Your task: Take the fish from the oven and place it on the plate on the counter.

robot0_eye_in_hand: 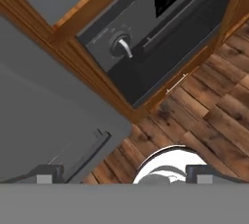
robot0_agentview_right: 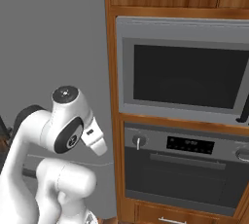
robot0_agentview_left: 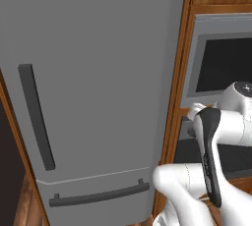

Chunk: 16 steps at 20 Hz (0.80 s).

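Fish is nowhere to see, because the oven [robot0_agentview_right: 182, 169] has its dark door closed. Beside it to the left, the big grey fridge [robot0_agentview_left: 93, 87] is cut off by the frame edges. Above the oven, the microwave [robot0_agentview_right: 182, 69] has a dark window. On the oven's display panel [robot0_agentview_right: 189, 145] the small marks are too blurred to read. Gripper [robot0_eye_in_hand: 124, 175] has its fingers spread wide apart and holds nothing, over the wooden floor [robot0_eye_in_hand: 204, 116].
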Tool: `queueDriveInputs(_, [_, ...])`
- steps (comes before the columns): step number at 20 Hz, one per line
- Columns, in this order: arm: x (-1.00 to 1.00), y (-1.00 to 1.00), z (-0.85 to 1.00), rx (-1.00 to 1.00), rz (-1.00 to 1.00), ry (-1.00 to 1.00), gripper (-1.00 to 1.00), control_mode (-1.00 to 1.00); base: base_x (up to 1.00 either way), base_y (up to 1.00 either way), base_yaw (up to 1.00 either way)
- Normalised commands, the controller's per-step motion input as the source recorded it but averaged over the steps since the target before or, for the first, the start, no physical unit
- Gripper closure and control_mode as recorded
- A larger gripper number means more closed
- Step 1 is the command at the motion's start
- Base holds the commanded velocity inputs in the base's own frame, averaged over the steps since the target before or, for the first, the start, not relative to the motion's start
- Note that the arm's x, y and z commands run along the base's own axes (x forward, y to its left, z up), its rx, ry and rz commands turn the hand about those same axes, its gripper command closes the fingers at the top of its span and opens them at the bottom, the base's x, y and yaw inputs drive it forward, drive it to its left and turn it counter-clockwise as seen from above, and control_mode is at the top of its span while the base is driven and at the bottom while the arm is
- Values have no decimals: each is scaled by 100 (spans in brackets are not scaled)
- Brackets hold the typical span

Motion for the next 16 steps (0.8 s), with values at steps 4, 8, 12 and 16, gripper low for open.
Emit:
queueDriveInputs(4, [-3,-2,-27,14,-11,-15,-100,-100,0,0,0])
queueDriveInputs(8, [0,-22,-35,20,-12,-15,-100,-100,0,0,0])
queueDriveInputs(12, [0,-34,-46,18,-9,-21,-100,-100,0,0,0])
queueDriveInputs(16, [-14,-44,-55,9,-6,-34,-100,-100,0,0,0])
